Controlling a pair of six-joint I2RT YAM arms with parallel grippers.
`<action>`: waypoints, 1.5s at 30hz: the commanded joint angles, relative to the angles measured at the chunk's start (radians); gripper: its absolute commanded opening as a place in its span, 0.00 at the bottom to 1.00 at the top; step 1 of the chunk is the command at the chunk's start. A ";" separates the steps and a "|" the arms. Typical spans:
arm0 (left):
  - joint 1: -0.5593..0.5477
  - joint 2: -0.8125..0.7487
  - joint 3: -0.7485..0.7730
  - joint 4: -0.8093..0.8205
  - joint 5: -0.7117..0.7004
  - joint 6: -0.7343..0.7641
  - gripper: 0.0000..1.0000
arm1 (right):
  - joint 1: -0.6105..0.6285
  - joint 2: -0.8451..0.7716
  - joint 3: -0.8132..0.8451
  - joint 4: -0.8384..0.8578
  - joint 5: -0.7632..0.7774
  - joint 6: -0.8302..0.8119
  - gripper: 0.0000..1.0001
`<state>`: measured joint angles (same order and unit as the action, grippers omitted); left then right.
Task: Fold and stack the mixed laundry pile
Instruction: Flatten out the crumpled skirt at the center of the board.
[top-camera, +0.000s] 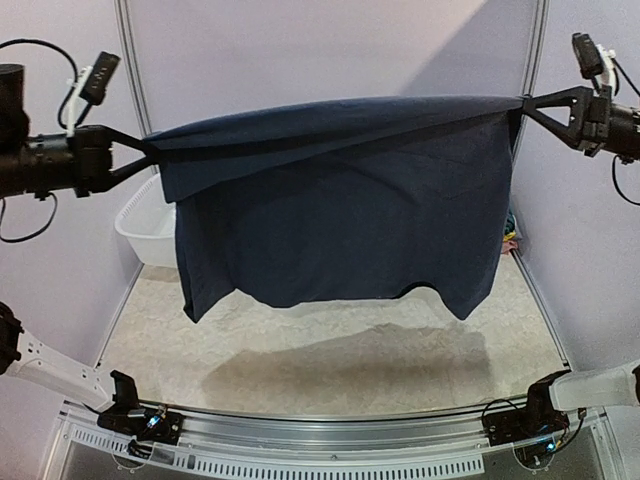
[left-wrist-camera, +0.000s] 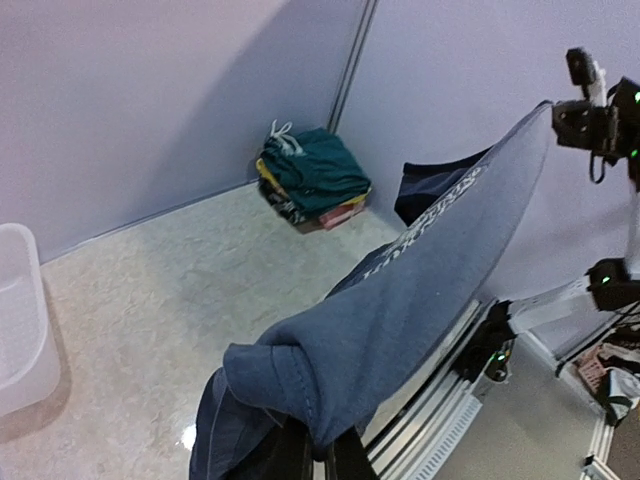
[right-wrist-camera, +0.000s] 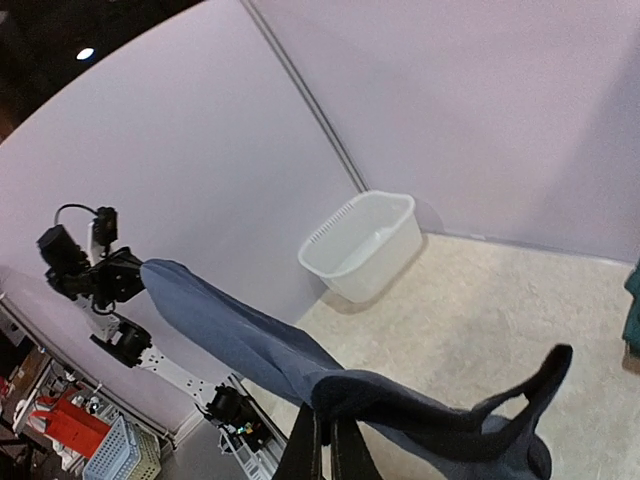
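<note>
A navy T-shirt (top-camera: 340, 210) hangs stretched between my two grippers, high above the table. My left gripper (top-camera: 150, 150) is shut on its left top corner; in the left wrist view the cloth bunches over the gripper (left-wrist-camera: 325, 440), with white print showing along the navy T-shirt (left-wrist-camera: 430, 270). My right gripper (top-camera: 522, 103) is shut on the right top corner; the navy T-shirt (right-wrist-camera: 250, 345) also runs from this gripper (right-wrist-camera: 328, 435) in the right wrist view. Folded dark teal shorts (left-wrist-camera: 315, 170) with a white drawstring top a small stack in the far right corner.
A white plastic tub (top-camera: 145, 225) stands at the table's far left, partly behind the shirt; it also shows in the right wrist view (right-wrist-camera: 365, 245). The stack (top-camera: 511, 235) peeks out at the right edge. Grey walls enclose the beige table (top-camera: 330, 365).
</note>
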<state>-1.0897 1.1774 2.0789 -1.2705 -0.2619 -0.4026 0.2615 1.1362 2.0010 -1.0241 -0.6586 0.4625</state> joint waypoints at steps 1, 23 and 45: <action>0.013 -0.101 -0.072 0.143 0.081 -0.064 0.00 | 0.002 -0.074 -0.012 0.192 -0.046 0.000 0.00; 0.711 0.416 -0.579 0.378 0.377 -0.636 0.74 | 0.039 0.826 0.065 -0.130 0.527 0.171 0.42; 0.496 0.469 -0.855 0.471 0.251 -0.407 0.72 | 0.063 0.542 -0.602 0.146 0.512 0.034 0.76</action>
<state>-0.5663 1.6272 1.2568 -0.7788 0.0338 -0.8543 0.3195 1.7184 1.4963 -0.9298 -0.1509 0.5163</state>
